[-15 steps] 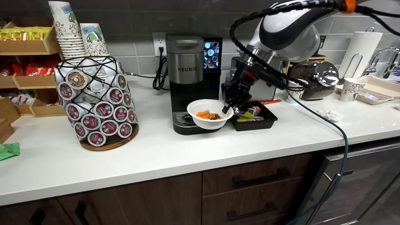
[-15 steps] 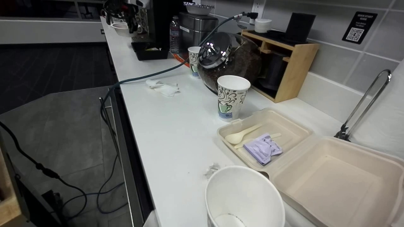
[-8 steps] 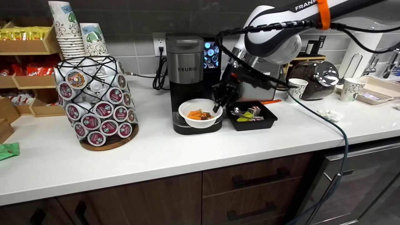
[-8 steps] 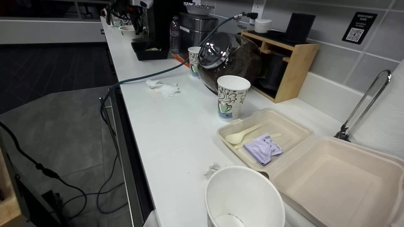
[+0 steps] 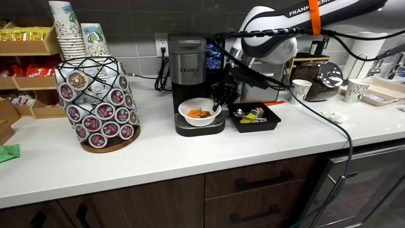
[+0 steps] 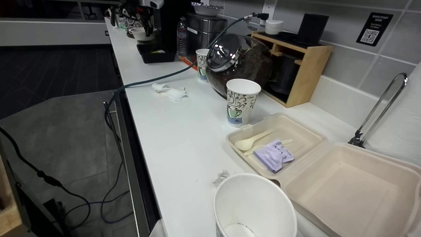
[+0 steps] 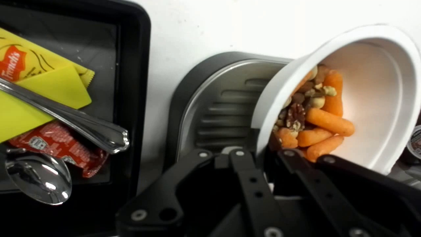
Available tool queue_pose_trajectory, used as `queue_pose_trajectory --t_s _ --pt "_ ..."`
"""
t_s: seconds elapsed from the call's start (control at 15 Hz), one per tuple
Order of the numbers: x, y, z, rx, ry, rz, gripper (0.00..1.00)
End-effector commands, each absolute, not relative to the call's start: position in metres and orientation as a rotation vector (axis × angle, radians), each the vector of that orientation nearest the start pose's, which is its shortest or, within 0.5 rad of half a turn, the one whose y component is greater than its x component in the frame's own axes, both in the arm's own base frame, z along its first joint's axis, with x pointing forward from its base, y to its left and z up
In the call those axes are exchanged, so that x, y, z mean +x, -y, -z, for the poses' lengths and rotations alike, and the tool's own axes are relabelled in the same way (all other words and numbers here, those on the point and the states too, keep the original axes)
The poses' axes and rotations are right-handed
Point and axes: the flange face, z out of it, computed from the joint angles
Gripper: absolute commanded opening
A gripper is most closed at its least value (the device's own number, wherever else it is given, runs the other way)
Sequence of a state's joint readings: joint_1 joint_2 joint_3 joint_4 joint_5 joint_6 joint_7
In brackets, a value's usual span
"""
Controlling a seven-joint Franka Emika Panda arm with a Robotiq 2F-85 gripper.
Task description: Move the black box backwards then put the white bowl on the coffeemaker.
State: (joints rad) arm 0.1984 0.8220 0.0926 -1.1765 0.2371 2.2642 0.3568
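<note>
Carrots (image 7: 330,123) and nuts (image 7: 296,116) could spill if the gripper (image 7: 263,143), pinching the white bowl (image 5: 200,122) by its rim, lets go before the bowl bears fully on the drip base (image 5: 200,131) of the coffeemaker (image 5: 187,76) beneath; whether the two touch, I cannot tell.

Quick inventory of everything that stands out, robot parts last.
coffeemaker: one, black and silver, on counter
white bowl: one, white, over coffeemaker base
carrots and nuts: several, orange and brown, in white bowl
black box: one, black, beside coffeemaker
packets: several, yellow and red, in black box
pod rack: one, black, on counter
pods: many, white, in pod rack
paper cups: three single, two stacks, white, along counter
jar: one, clear, on counter
takeaway box: one, beige, on counter
wooden shelves: two, tan, on counter
steel appliance: one, silver, behind black box
arm: one, white and black, over counter
gripper: one, black, gripping white bowl
</note>
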Motion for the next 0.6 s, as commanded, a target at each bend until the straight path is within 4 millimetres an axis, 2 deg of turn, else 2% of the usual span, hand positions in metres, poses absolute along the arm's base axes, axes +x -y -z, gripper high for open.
queue_pose_trajectory --t_s 0.0,0.13,0.33,0.53 --pt "0.765 -0.212 -0.322 -2.79 -0.379 0.206 0.32" --pt "0.766 -0.211 -0.323 -2.791 -0.395 0.195 0.46" --pt "0.761 -0.203 -0.333 -2.793 -0.398 0.205 0.69" --pt "0.743 -0.191 -0.354 -2.805 -0.383 0.247 0.91"
